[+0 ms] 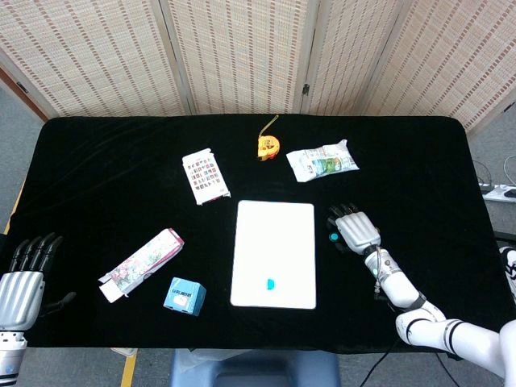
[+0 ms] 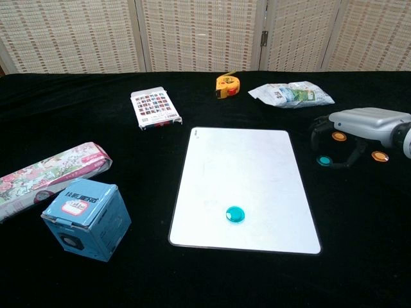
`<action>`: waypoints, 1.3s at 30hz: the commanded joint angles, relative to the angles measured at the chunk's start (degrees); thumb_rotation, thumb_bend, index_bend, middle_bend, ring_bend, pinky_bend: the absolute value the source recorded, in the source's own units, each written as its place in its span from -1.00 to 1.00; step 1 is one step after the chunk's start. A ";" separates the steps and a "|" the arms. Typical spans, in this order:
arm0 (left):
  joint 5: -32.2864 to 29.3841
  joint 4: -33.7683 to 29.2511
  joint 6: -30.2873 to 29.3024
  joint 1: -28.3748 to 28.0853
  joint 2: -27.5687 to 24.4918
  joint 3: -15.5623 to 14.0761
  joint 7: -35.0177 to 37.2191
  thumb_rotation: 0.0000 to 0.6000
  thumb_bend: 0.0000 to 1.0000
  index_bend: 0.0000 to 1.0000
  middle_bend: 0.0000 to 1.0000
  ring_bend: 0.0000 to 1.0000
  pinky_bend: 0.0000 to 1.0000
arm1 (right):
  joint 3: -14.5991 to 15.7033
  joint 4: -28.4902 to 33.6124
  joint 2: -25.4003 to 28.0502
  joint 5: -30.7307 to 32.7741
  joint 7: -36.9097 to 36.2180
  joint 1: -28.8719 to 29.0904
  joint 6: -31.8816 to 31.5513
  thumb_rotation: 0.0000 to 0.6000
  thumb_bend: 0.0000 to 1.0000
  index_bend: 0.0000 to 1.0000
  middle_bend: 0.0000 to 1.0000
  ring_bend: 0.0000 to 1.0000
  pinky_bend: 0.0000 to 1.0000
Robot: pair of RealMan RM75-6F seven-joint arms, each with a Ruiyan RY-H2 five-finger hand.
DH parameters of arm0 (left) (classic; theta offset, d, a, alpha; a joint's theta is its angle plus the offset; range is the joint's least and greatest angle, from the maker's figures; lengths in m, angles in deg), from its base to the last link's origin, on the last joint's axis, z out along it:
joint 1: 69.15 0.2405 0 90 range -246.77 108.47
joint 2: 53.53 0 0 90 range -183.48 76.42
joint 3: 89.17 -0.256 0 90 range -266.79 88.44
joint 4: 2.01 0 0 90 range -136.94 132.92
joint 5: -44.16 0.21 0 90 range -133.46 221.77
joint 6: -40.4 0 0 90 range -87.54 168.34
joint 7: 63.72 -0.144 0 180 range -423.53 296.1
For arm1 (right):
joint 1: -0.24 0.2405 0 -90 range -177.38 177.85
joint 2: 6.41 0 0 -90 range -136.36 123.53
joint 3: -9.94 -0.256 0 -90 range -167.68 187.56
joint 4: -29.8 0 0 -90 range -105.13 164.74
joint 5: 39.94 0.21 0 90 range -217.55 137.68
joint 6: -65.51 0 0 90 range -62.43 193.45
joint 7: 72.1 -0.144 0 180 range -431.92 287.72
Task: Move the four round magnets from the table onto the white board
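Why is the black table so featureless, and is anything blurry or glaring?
Head view: even light, the black cloth swallows shadows, the white board looks washed out. Chest view: sharp, the board keeps soft grey shading, the right hand is cut by the frame edge.
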 commanded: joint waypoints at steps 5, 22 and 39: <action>-0.24 0.17 0.03 0.01 0.04 0.06 0.17 1.00 -0.69 -0.98 -0.85 -0.88 -1.00 | -0.24 -1.59 -1.08 0.69 -0.15 0.56 0.83 1.00 -0.26 -0.17 -0.69 -0.80 -0.81; -0.53 1.09 0.17 0.00 0.28 0.06 0.94 1.00 -0.69 -0.98 -0.85 -0.88 -1.00 | -0.47 -3.92 -2.63 2.10 0.72 1.29 2.14 1.00 -0.26 -0.08 -0.67 -0.79 -0.81; -0.57 1.29 0.13 0.02 0.26 0.05 1.16 1.00 -0.69 -0.98 -0.85 -0.88 -1.00 | 0.48 4.85 3.19 -2.68 -0.94 -0.43 -2.34 1.00 -0.26 0.12 -0.60 -0.76 -0.80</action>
